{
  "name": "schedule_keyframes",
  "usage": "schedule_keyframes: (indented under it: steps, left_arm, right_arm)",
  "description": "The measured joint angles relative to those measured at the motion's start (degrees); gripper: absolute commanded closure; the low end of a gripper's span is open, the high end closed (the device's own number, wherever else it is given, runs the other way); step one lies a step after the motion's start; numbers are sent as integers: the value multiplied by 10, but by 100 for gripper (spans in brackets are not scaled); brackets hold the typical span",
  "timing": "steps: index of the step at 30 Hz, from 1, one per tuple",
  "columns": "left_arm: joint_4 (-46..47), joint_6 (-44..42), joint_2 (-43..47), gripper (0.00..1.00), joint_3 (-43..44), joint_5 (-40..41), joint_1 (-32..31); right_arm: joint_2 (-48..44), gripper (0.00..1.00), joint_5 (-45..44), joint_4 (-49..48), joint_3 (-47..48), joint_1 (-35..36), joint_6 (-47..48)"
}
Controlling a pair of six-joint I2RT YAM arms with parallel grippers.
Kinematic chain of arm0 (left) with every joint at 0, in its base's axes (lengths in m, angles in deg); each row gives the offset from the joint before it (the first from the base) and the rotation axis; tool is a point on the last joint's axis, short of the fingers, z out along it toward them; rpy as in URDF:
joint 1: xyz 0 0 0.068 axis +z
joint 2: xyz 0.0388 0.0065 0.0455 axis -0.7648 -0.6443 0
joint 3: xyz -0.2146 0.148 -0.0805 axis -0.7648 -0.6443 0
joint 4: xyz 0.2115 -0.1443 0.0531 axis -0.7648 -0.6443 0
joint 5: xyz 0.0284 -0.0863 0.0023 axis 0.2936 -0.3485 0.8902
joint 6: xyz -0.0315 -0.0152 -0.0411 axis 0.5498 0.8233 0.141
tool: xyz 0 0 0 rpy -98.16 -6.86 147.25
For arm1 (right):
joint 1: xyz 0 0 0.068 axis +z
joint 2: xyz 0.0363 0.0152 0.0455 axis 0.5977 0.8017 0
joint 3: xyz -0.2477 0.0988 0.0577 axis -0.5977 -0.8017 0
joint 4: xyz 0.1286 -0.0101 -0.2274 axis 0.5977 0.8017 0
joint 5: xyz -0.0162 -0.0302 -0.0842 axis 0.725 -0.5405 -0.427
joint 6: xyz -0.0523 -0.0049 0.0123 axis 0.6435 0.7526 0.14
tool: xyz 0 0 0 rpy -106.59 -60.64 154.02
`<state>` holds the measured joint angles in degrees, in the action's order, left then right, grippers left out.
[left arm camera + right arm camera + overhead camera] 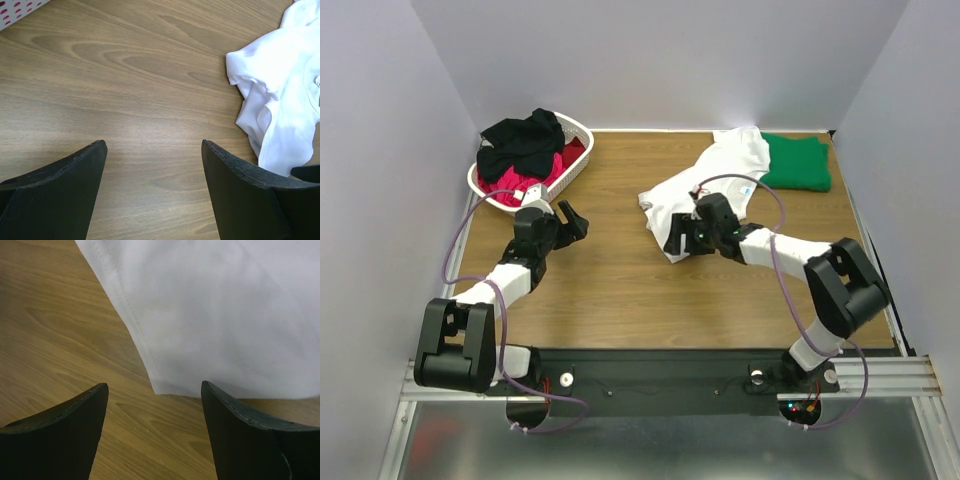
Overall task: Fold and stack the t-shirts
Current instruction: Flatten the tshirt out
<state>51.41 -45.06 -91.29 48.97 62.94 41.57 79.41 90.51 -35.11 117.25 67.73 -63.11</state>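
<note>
From above, the white shirt (pixel 720 170) lay crumpled toward the desk's (pixel 620 280) far right corner, its far edge overlapping the folded green shirt (pixel 798 163) in that corner. A basket (pixel 582 150) at the far left corner held a black shirt (pixel 525 140) over what looked like a red one (pixel 510 185). The left claw (pixel 570 222) hung over bare wood near the basket. The right claw (pixel 678 240) sat at the white shirt's near edge.

The left wrist camera showed its fingers (pixel 65 185) spread wide with only wood between them, the white shirt off to the right.

The right wrist camera showed its fingers (pixel 250 435) parted and gripping nothing, the shirt's hem just beyond the tips.
</note>
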Motion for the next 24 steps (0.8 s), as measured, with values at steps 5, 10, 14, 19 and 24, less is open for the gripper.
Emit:
schedule_keyframes:
  steps: [5, 10, 14, 19, 24]
  left_arm:
    - [0, 0, -2, 12, 0, 0, 0]
    - [0, -1, -6, 12, 0, 0, 0]
    - [0, -2, -6, 12, 0, 0, 0]
    - [0, -2, -6, 12, 0, 0, 0]
    - [0, -2, -6, 12, 0, -2, 0]
  right_arm:
    - [59, 12, -13, -4, 40, 40, 12]
    - [92, 13, -47, -15, 79, 66, 23]
    - [104, 17, -75, -14, 80, 77, 24]
    - [102, 20, -114, -12, 64, 89, 23]
    - [87, 25, -148, -6, 46, 96, 21]
